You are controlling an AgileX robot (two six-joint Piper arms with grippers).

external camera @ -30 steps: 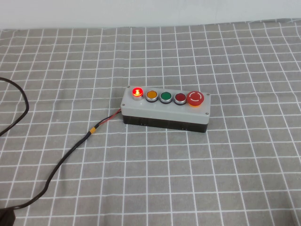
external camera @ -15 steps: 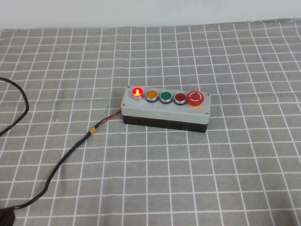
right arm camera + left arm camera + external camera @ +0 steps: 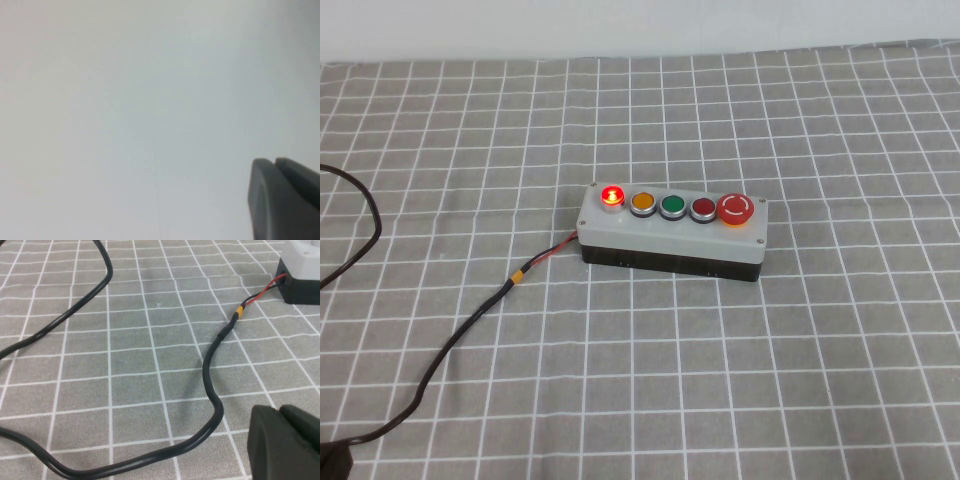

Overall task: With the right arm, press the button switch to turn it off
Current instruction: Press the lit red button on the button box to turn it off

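Note:
The button box (image 3: 670, 238), grey on top with a black base, lies mid-table in the high view. Along its top sit a lit red lamp (image 3: 611, 195), a yellow button (image 3: 642, 202), a green button (image 3: 672, 206), a red button (image 3: 703, 209) and a red mushroom stop (image 3: 736, 208). My left gripper (image 3: 277, 412) is shut and empty, low over the cloth, well to the left of the box corner (image 3: 302, 270). My right gripper (image 3: 274, 162) is shut, holds nothing and faces a plain white surface. The high view shows just the tip of my left gripper, at its bottom left corner.
A black cable (image 3: 470, 325) with red and black leads runs from the box's left end toward the table's front left, looping near the left gripper (image 3: 215, 365). A grey checked cloth (image 3: 820, 380) covers the table. A white wall (image 3: 640, 25) stands behind.

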